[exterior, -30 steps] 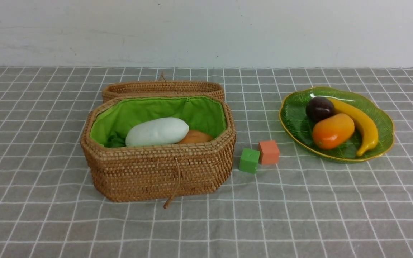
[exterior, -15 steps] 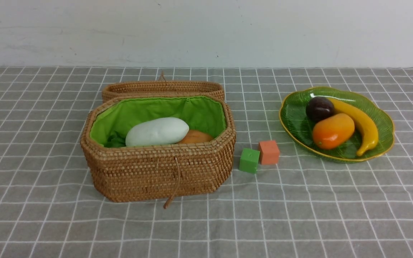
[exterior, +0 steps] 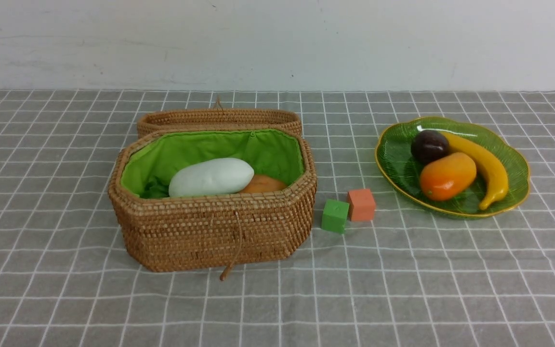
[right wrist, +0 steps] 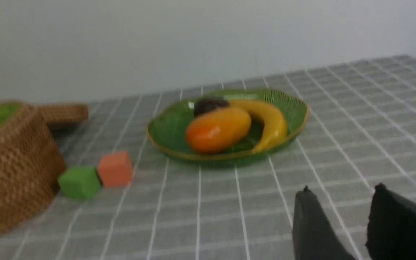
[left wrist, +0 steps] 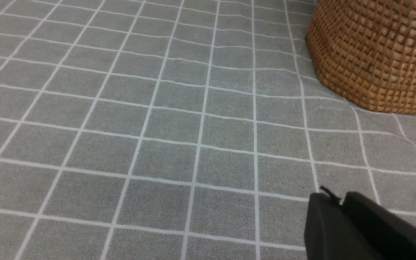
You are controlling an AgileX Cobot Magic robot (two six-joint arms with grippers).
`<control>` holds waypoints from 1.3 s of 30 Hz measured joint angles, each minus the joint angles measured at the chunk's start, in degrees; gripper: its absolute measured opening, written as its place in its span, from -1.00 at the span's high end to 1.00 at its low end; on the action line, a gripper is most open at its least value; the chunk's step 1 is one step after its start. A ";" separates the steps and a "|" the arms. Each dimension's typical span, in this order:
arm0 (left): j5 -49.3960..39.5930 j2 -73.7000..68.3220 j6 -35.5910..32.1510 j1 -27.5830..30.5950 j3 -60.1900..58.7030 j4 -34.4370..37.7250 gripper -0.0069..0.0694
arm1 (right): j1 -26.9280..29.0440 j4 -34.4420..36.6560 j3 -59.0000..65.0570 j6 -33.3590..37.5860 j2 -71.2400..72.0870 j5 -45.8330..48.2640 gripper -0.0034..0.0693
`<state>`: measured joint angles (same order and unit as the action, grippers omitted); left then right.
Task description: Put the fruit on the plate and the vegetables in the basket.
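The green leaf-shaped plate [exterior: 393, 159] at the right holds the fruit: a yellow banana [exterior: 487, 166], a dark-purple plum [exterior: 429, 146] and an orange mango [exterior: 447, 176]. The woven basket [exterior: 212, 231] stands open at centre-left. Of the vegetables, a white radish [exterior: 211, 177] and a brown potato [exterior: 263, 184] show inside; anything else in it is hidden. Neither arm shows in the front view. My left gripper [left wrist: 341, 198] is shut over bare cloth near the basket's side [left wrist: 377, 54]. My right gripper [right wrist: 341, 189] is open and empty, short of the plate [right wrist: 164, 130].
A small green cube [exterior: 335, 216] and an orange cube [exterior: 361, 204] sit side by side between basket and plate. The basket's lid [exterior: 218, 118] lies folded back behind it. A grey checked cloth [exterior: 277, 303] covers the table.
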<state>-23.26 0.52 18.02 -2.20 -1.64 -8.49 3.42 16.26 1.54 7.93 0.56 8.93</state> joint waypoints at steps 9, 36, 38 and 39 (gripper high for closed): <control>0.00 0.00 0.00 0.00 0.00 0.00 0.63 | 0.00 2.87 -0.62 0.54 0.00 14.75 0.25; 0.00 0.00 0.00 0.00 0.00 0.00 0.58 | 0.00 3.41 -0.62 0.54 0.00 14.92 0.25; 0.00 0.00 0.00 0.00 0.00 0.00 0.57 | 0.00 3.41 -0.62 0.54 0.00 14.92 0.25; 0.00 0.00 0.00 0.00 0.00 0.00 0.57 | 0.00 3.41 -0.62 0.54 0.00 14.92 0.25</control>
<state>-23.26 0.52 18.02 -2.20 -1.64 -8.49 3.42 19.68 0.93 8.47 0.56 23.85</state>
